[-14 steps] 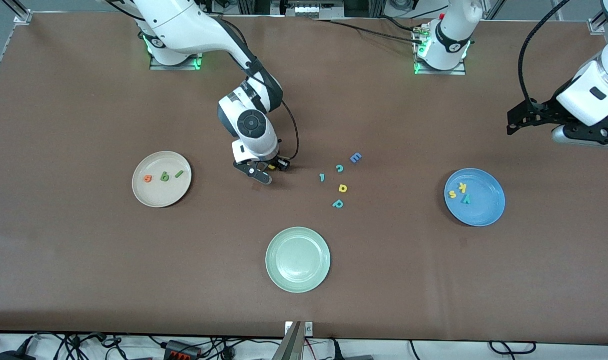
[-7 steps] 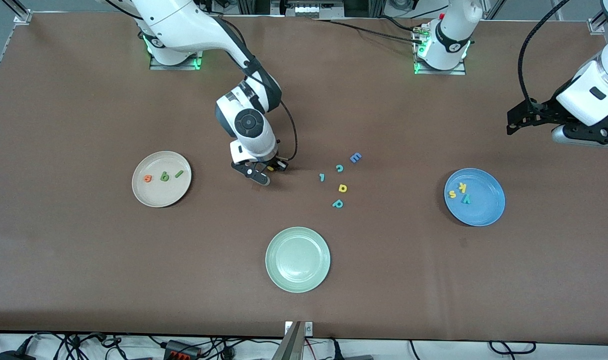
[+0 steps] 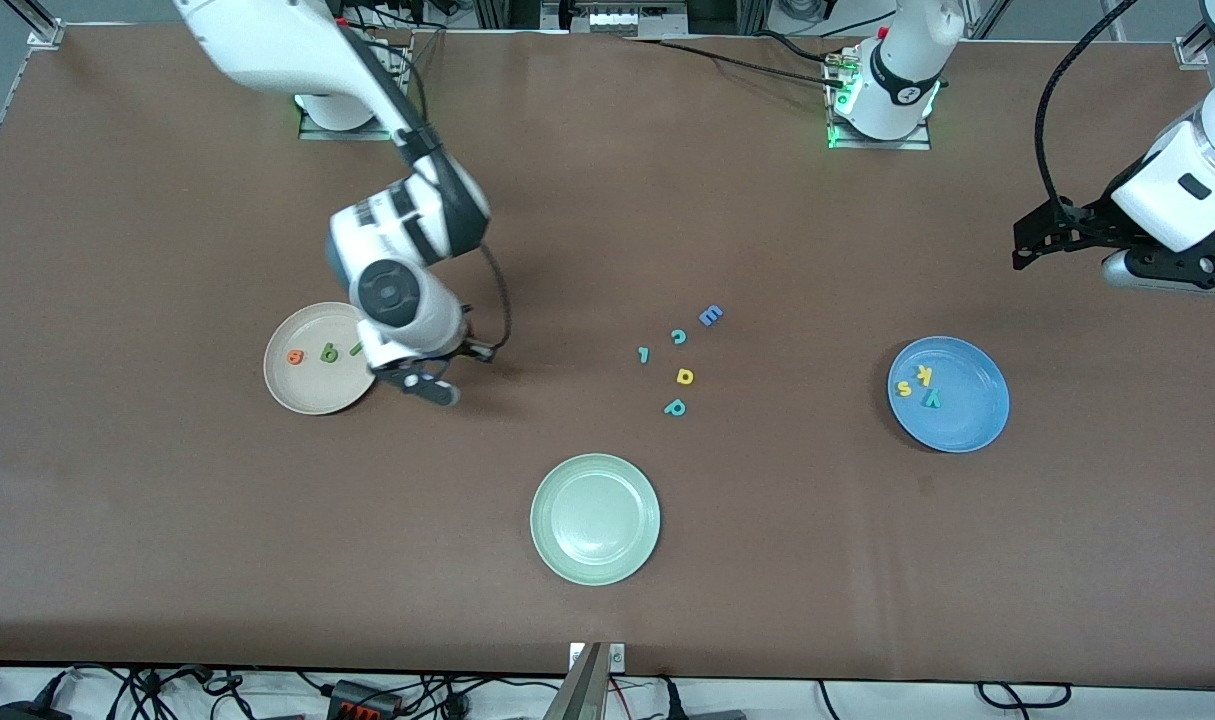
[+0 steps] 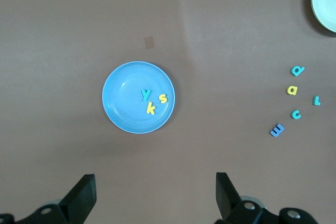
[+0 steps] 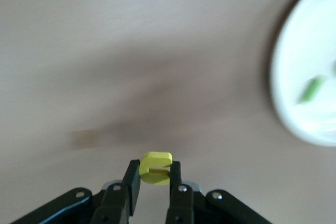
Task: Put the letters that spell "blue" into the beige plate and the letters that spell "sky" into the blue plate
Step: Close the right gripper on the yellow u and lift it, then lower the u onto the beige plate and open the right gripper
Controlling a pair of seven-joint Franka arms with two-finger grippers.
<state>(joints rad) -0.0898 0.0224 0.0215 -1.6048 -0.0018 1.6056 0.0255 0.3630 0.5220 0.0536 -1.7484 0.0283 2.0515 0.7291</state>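
Three plates (image 3: 545, 520), five loose letters (image 3: 684, 376), six on plates, seemingly one more held

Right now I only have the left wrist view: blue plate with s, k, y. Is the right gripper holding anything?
Observer: Yes, the right gripper is shut on the yellow u.
Operator: Where is it?
Observer: Up over the table, just beside the beige plate's rim.
Operator: What's in that plate?
Observer: The orange e, green b and green l; only the u is missing.
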